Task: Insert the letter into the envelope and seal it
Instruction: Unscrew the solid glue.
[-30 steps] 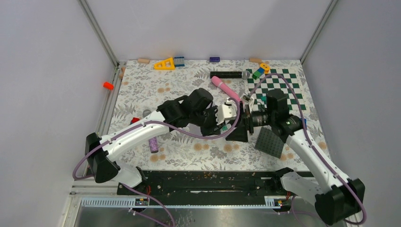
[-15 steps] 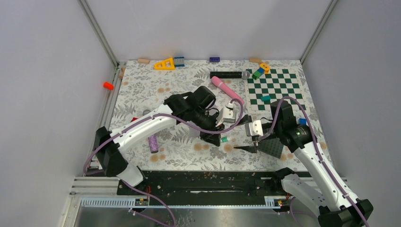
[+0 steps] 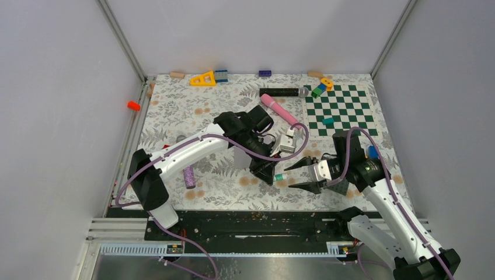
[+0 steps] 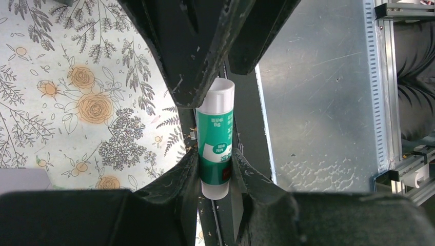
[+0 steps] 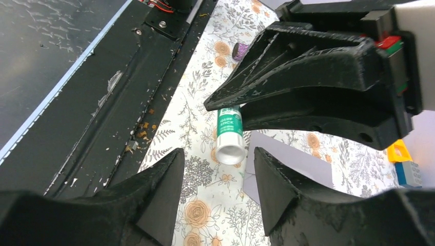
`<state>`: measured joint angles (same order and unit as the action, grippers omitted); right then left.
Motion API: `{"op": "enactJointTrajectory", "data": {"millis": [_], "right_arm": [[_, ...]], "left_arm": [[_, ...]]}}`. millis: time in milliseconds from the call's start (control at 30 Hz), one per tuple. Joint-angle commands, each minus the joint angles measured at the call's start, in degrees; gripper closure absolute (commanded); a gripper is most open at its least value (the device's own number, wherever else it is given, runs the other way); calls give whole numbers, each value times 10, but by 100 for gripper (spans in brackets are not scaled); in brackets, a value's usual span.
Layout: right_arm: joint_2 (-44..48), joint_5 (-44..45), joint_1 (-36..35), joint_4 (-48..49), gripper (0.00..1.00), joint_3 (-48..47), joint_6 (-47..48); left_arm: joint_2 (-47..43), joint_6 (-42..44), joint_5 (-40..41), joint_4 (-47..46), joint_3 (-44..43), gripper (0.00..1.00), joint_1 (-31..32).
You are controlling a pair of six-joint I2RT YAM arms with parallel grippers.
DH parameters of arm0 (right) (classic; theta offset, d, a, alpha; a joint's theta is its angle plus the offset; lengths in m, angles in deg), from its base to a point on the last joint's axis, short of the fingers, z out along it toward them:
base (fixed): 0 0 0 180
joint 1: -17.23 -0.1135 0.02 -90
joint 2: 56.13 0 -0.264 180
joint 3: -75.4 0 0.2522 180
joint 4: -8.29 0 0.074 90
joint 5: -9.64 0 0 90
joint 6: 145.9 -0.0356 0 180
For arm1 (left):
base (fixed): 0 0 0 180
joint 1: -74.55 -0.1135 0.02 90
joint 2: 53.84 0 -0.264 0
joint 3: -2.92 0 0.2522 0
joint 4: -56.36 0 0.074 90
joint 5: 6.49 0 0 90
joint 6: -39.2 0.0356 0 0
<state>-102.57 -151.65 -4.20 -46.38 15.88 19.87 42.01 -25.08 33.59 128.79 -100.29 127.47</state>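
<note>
My left gripper is shut on a green-and-white glue stick, held level above the table's front. The right gripper faces it, open, its fingers either side of the stick's white end. The envelope lies flat on the flowered cloth, light grey, mostly hidden under the left arm in the top view. The letter is out of view.
A pink cylinder and a green-and-white checkerboard lie behind the arms. A dark studded plate peeks from under the right arm. A purple cylinder lies at the left; toy blocks line the back edge.
The right gripper drew back from the left gripper toward the front right, then turned to face the glue stick, its jaws narrowing. The left arm carried the glue stick forward.
</note>
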Motion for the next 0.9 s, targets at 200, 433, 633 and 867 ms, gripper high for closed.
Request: {"op": "enactJointTrajectory", "data": {"millis": [200,433,633,867], "right_arm": [[-4,-44,-4,6,50,7,15],[-14,-53,-9,42,56,10,-50],[-22,-47,-18,41,60,8,-55],[-22,-29,-19,40,75,10,-89]], "left_arm": [[-1,18,-30,7,-29,95,0],[8,13,-19,7,-40,96,0],[10,12,-14,7,-44,96,0],[-13,-13,24,-32,-34,96,-4]]}}
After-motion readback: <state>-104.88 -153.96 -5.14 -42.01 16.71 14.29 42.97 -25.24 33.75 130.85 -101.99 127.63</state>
